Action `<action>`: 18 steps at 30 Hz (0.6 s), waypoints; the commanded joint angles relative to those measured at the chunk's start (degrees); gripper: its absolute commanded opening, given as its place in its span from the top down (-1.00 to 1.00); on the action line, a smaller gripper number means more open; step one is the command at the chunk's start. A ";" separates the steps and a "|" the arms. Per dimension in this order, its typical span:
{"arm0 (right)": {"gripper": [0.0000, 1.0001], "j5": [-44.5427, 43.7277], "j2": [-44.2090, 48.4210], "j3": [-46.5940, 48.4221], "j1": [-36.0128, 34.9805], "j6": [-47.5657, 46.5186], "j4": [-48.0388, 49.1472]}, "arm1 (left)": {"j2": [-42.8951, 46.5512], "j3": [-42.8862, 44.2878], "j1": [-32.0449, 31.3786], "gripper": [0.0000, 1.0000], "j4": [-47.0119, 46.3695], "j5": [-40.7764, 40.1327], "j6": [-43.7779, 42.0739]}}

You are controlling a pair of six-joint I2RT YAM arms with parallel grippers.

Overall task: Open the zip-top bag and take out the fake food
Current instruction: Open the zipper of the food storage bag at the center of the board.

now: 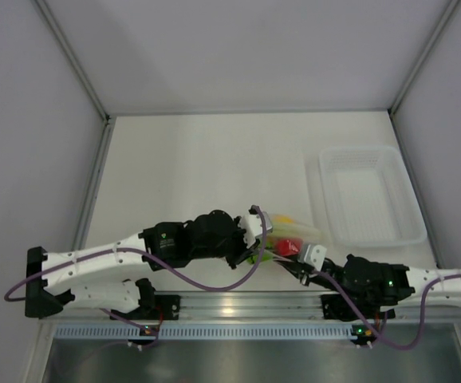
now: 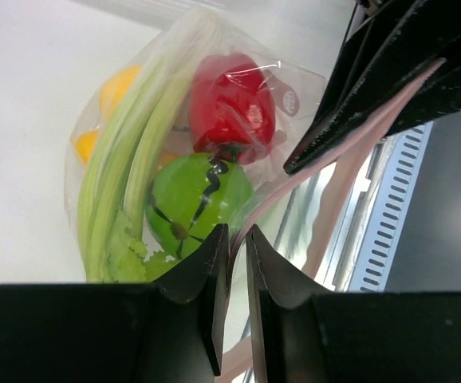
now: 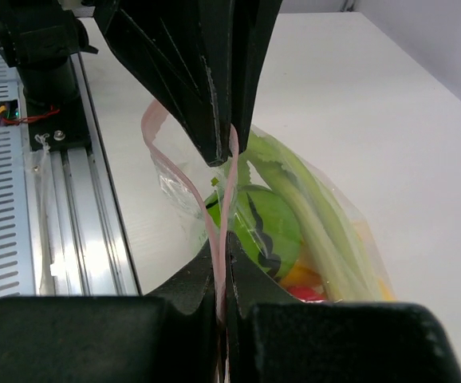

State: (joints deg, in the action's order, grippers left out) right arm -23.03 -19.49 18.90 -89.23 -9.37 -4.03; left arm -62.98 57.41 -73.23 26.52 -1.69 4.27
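Bag (image 1: pixel 288 231) by the near edge, food (image 2: pixel 202 199) inside. Your right gripper (image 3: pixel 222 249) is clamped on the zip strip (image 3: pixel 230 187); left gripper (image 2: pixel 237 236) sits barely apart around it, grip unclear. Pull and it may slip.

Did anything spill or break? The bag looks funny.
Nothing spilled or broken. The fake food sits inside the zip-top bag; it only looks crumpled because the right gripper pinches its pink zip strip.
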 commanded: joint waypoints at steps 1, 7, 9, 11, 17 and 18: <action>1.00 -1.76 1.38 1.58 -0.86 0.49 -0.19 | 2.25 1.57 -0.24 0.60 -1.91 3.97 -1.20; 1.00 -1.76 1.03 2.02 -0.77 0.23 0.34 | 0.49 0.25 -0.24 0.62 -1.39 5.12 -0.58; 1.00 -1.50 0.68 2.02 -0.77 0.14 0.60 | -0.21 0.07 -0.24 0.62 -1.47 5.74 -0.58; 1.00 -1.50 0.59 2.20 -0.86 0.05 0.69 | -0.48 -0.10 -0.24 0.73 -1.47 5.04 -0.58; 1.00 -2.28 0.94 1.67 -0.86 0.31 0.52 | 1.02 -0.89 -0.24 1.00 -1.47 -0.13 -0.41; 1.00 -2.37 1.29 1.67 -0.86 0.40 0.52 | 1.45 -0.98 -0.24 1.00 -1.39 -1.02 -0.32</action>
State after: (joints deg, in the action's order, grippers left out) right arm -23.55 -19.07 18.90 -89.23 -9.32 -4.36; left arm -63.24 57.21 -73.25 26.48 1.17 4.23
